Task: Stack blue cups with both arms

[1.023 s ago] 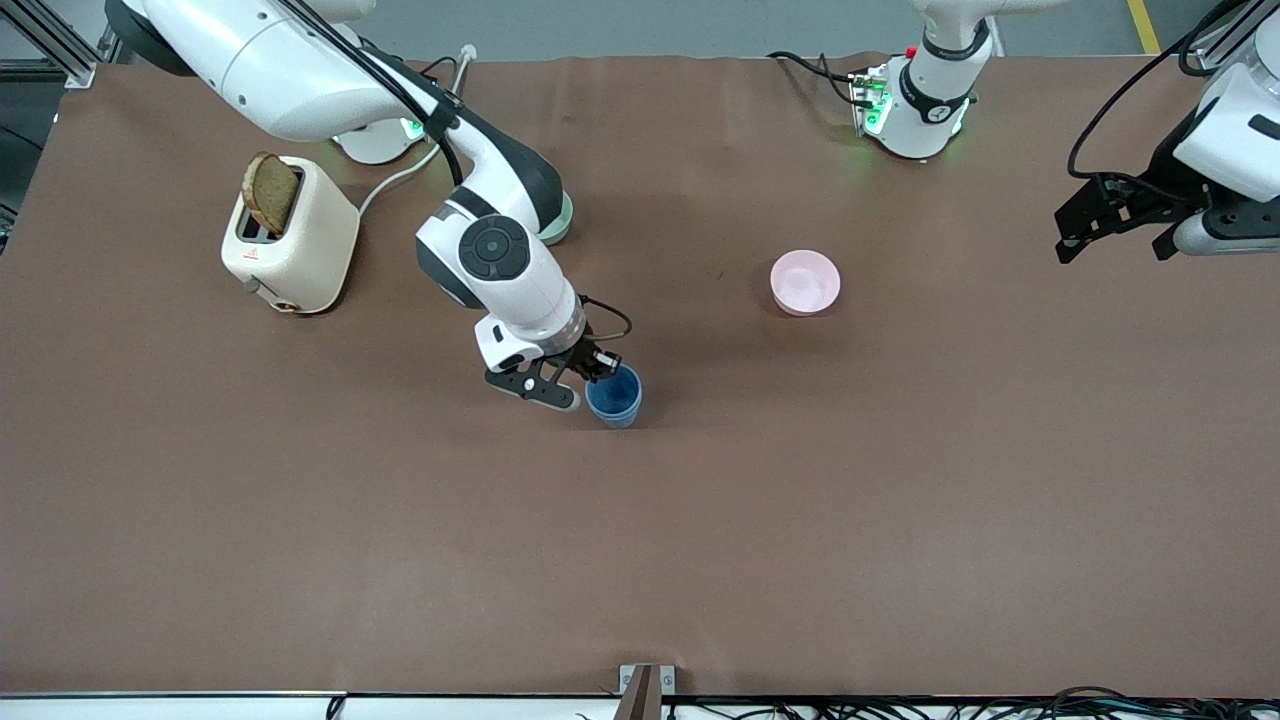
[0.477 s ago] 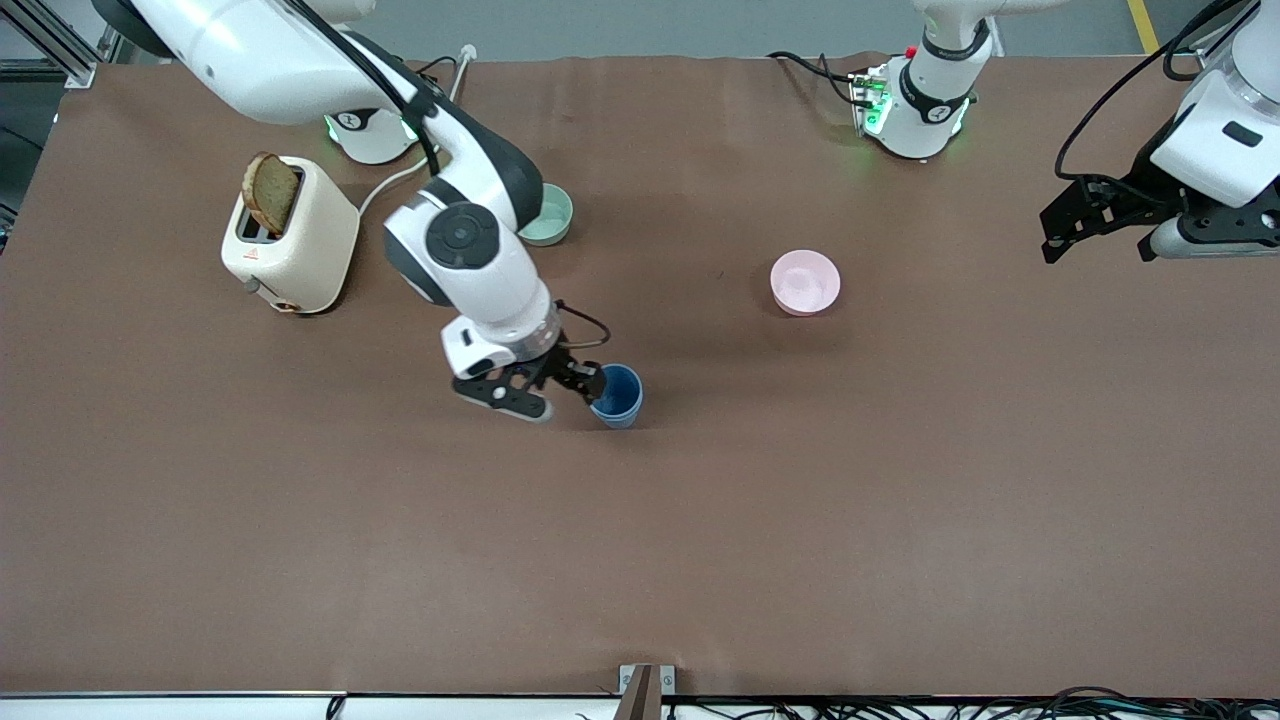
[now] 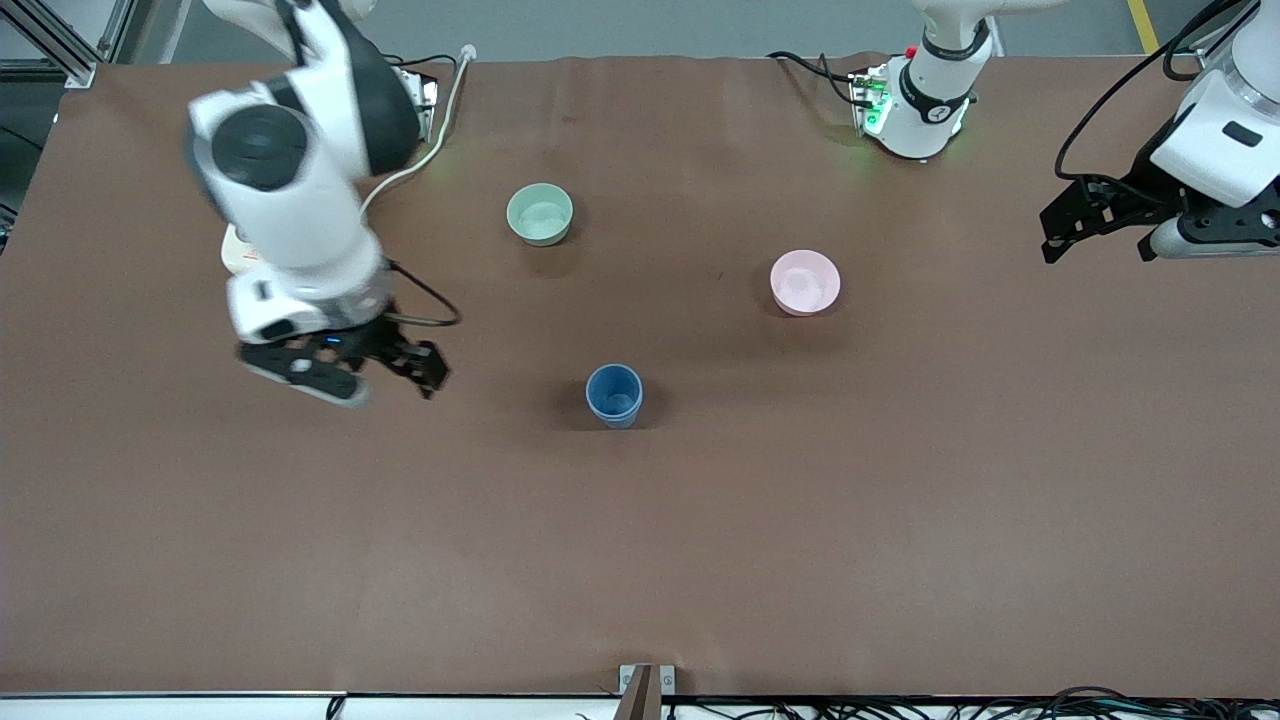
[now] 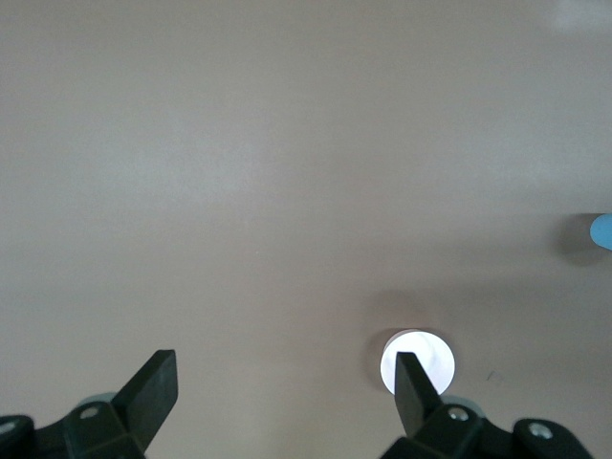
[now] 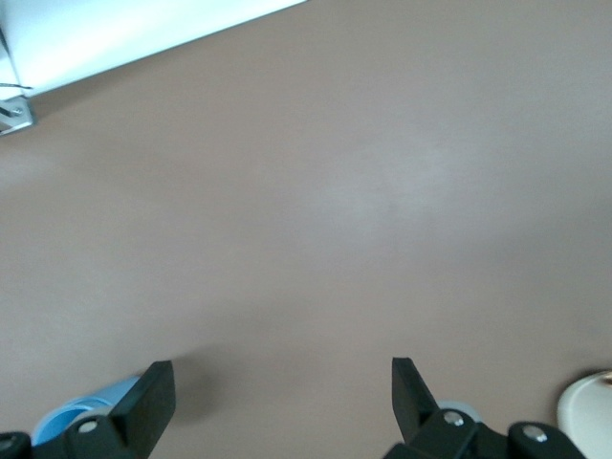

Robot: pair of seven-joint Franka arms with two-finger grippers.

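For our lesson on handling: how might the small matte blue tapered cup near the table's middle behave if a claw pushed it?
The small matte blue tapered cup stands upright on its narrower base, so a high push would probably tip it. Once down, its tapered round body would likely roll in a curve. It looks light and stiff.

**A robotics lab bench dressed with kitchen props**

This is a lab or test cell, not a home kitchen. Two white robot arms are bolted at the far edge of a large table (image 3: 700, 560) covered in plain brown sheeting; the base of the left arm (image 3: 915, 100) glows with green status lights. Aluminium framing (image 3: 50, 40) stands at one far corner, grey industrial floor with a yellow line (image 3: 1143, 25) shows past the table, and loose black cables (image 3: 1000, 705) run along the near edge. The household items (a pale green bowl (image 3: 540, 214), a pink bowl (image 3: 805, 282), a blue cup (image 3: 613, 395)) sit sparsely, well apart, like test objects.
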